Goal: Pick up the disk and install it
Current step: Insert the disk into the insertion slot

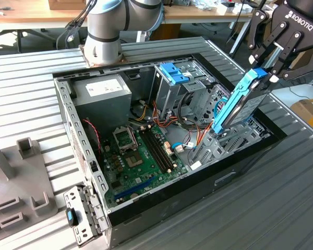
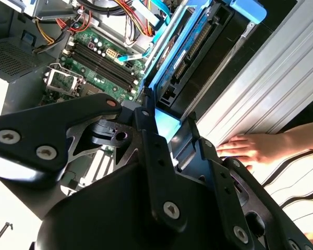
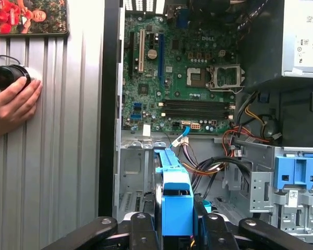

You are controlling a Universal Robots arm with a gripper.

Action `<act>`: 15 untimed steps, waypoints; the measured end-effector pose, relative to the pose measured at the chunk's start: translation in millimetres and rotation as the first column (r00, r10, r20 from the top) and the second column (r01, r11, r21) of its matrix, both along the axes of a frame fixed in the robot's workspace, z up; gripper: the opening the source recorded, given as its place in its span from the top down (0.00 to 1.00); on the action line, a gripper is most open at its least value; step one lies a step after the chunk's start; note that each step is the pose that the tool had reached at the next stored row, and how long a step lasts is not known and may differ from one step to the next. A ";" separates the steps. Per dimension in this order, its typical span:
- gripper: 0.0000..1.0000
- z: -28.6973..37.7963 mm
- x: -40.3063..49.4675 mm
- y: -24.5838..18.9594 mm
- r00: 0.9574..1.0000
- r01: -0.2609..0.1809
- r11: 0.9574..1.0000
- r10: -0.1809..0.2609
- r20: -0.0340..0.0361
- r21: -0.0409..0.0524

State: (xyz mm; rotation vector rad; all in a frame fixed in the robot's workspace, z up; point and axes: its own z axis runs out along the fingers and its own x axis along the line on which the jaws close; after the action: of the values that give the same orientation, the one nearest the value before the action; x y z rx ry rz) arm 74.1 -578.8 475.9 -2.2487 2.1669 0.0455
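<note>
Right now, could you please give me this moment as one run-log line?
hand: shut on disk | disk: tilted, lower end inside computer case, upper end above rim | state: not yet seated

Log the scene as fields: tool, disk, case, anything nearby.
tool: shut on the upper end of the disk
disk pose: tilted, lower end at the drive cage, not seated
computer case: open, motherboard exposed
nearby: a person's hand rests on the ribbed table beside the case
</note>
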 end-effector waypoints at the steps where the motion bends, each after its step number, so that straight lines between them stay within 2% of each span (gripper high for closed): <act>1: 0.64 -1.8 0.1 0.0 1.000 -0.002 1.000 0.002 0.000 0.000; 15: 0.64 -6.2 0.3 -0.9 1.000 -0.008 1.000 0.008 0.000 0.000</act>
State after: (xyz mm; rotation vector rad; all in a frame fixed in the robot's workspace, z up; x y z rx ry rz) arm 74.4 -579.7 469.7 -2.2566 2.1581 0.0456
